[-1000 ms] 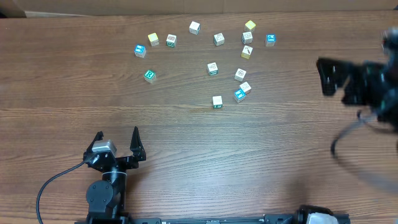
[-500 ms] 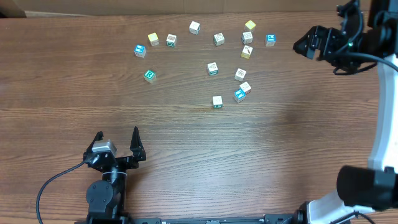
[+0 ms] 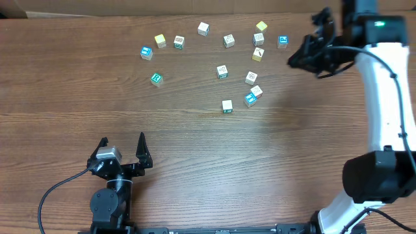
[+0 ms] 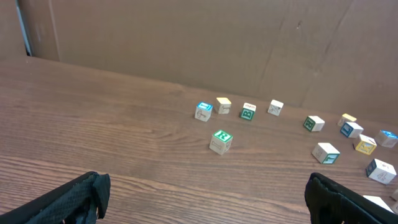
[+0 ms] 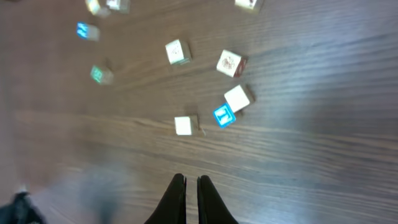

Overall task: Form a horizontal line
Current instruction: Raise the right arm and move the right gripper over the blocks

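Right hand [image 5: 191, 178] nearer fifteen cubes [image 3: 222, 71]

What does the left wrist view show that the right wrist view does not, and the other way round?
Only the left wrist view shows the brown back wall and the left gripper up close, with its fingers wide open at the bottom corners. Only the right wrist view shows the right gripper, shut on nothing above bare wood. Both show the wooden table, the green cube and the blue-topped cube near it, though these are blurred in the right wrist view.
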Motion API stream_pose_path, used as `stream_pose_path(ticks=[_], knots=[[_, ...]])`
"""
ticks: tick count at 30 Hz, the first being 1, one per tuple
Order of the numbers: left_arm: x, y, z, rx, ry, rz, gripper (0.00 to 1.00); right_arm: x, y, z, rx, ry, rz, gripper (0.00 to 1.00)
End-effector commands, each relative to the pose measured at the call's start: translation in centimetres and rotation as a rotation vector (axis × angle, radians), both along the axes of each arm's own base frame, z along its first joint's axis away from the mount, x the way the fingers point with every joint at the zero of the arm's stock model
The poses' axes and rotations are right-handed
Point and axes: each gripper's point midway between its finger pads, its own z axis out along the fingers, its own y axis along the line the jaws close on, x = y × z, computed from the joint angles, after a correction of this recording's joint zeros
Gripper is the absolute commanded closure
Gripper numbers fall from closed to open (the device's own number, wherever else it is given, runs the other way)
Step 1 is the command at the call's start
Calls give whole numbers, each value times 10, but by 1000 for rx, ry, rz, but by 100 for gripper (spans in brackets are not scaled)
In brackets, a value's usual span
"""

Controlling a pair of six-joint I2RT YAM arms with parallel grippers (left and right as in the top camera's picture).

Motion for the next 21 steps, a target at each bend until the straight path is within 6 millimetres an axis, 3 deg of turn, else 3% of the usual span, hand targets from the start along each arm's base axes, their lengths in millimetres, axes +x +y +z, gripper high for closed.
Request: stream_pose_path(ticks=[1,6,11,13,18,20,21], knots=[[0,0,1,21,-6,-4,0,-7,15,-32,-70,69,-15,93],[0,0,1,21,-6,-4,0,-16,64,-78,-81,90,48,87],[0,0,1,21,-6,-4,0,-28,100,-127,-175,49,104,86],[0,0,1,21,-6,-4,0,-35,114,-145,-206,19,142,79],[0,0,1,21,-6,-4,0,-44,122,-174,-331,-53,183,69],[0,0,1,21,-6,-4,0,-48,125,-179,-350,-65,223,71],[0,0,1,21,-6,-3,0,-51,126,-181,-354,-65,236,77]])
